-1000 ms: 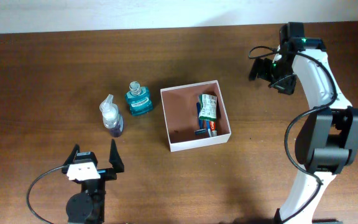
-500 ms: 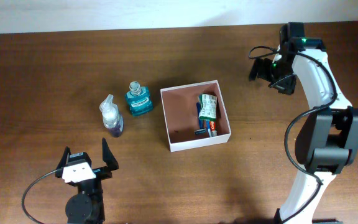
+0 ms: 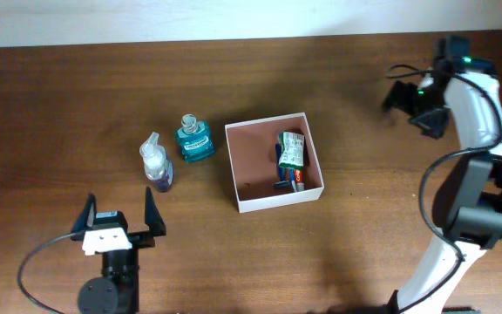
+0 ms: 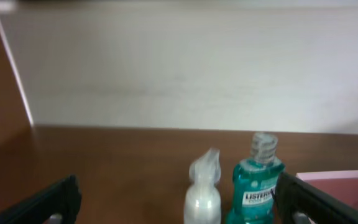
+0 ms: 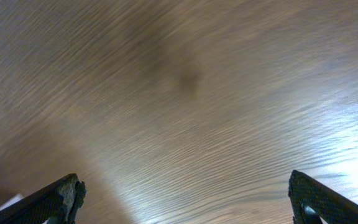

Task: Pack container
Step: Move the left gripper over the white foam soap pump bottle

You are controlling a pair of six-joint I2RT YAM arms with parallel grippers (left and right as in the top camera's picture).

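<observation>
Container point(image 3: 255, 161): sat mid-table, white walls, pinkish-brown floor mostly bare. Well apart from both claws; ahead and to the right of the left one, left of and nearer than the right one.
Left gripper point(image 3: 119, 195): at the near table edge, jaws spread wide, nothing between them, pointing toward the far side.
Spray bottle point(image 3: 157, 166): upright, near the left gripper, just ahead of its right finger. Pale top, purple toward the base.
Mouthwash bottle point(image 3: 194, 139): teal, upright, just beyond and right of the spray bottle. Just beside the container's left wall with a thin gap showing.
Left wrist view: both bottles stood between the fingers, toward the right one, with the container's pink edge beside the right finger.
Contents: green packet point(image 3: 291, 150) and a red-blue tube-like item point(image 3: 288, 180) lay along the container's right wall; finer detail too small to tell.
Right gripper point(image 3: 410, 112): far right of the table, jaws wide apart and empty. Its wrist view showed only blurred wood grain between the fingers.
Table point(image 3: 59, 105): dark brown wood.
Wall point(image 4: 179, 74): pale, behind the far table edge.
</observation>
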